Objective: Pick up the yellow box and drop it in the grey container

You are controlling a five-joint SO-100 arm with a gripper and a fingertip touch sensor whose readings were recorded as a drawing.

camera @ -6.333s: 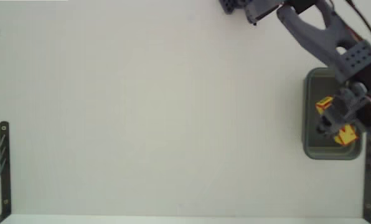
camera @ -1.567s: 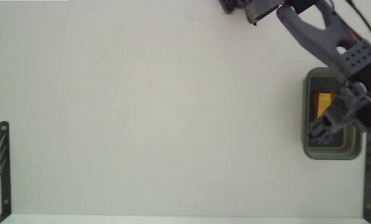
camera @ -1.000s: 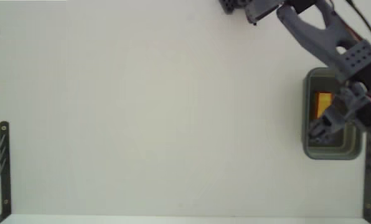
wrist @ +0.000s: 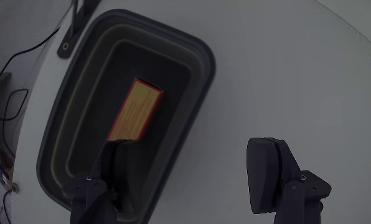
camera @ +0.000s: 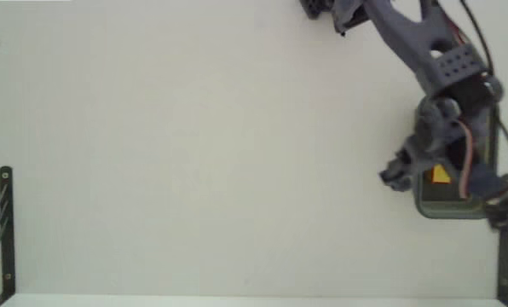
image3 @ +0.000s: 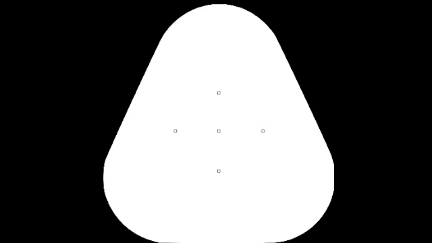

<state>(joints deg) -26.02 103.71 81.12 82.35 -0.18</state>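
Yellow box [wrist: 134, 111] lies flat on the floor of the grey container [wrist: 192, 93], free of the gripper [wrist: 195, 163], so the drop looks done and the task appears essentially complete (the fixed view shows only a small yellow patch [camera: 440, 174] under the arm). Fingers stand wide apart and grip nothing. One finger [wrist: 117, 163] hangs over the tub's interior, the other over bare white table [camera: 194, 153]; the arm reaches from the top edge of the fixed view, wrist bent down beside the container [camera: 454, 207].
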